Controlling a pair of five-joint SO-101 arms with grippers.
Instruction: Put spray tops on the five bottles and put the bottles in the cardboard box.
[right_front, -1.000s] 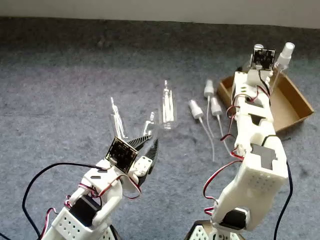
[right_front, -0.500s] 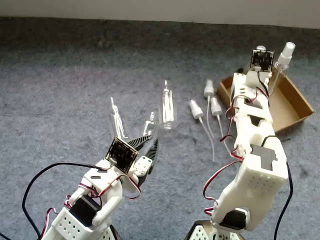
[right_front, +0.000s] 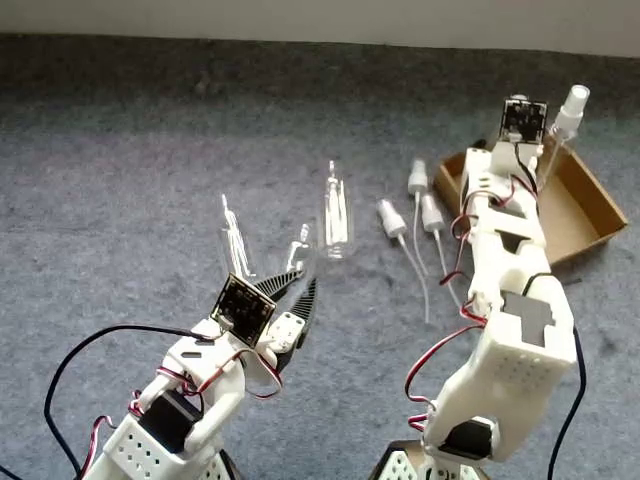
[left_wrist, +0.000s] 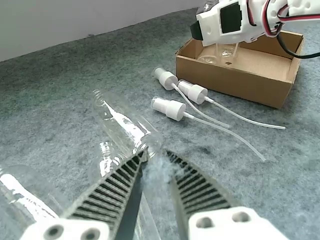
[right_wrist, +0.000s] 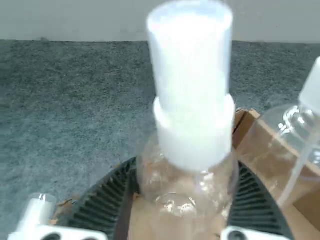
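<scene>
My left gripper (right_front: 298, 286) hasn't stirred, jaws part open and empty among the bare bottles (right_front: 337, 215). Three loose spray tops (right_front: 418, 178) wait. My right gripper (right_wrist: 184, 172), part open around a capped bottle (right_wrist: 190, 100), has shifted a touch over the box (right_front: 585, 215).

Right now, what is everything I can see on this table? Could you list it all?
uncapped bottles: three, clear, lying on the carpet by the left gripper
loose spray tops: three, white with thin tubes, lying between those bottles and the box
capped bottle between the right gripper's fingers: one, clear with white top, over the box
standing capped bottle: one, clear with white top, beside the other capped one
cardboard box: one, brown, under the right arm
carpet: one, grey, under everything
left gripper: one, black fingers, open
right gripper: one, black fingers, part open around a capped bottle
</scene>
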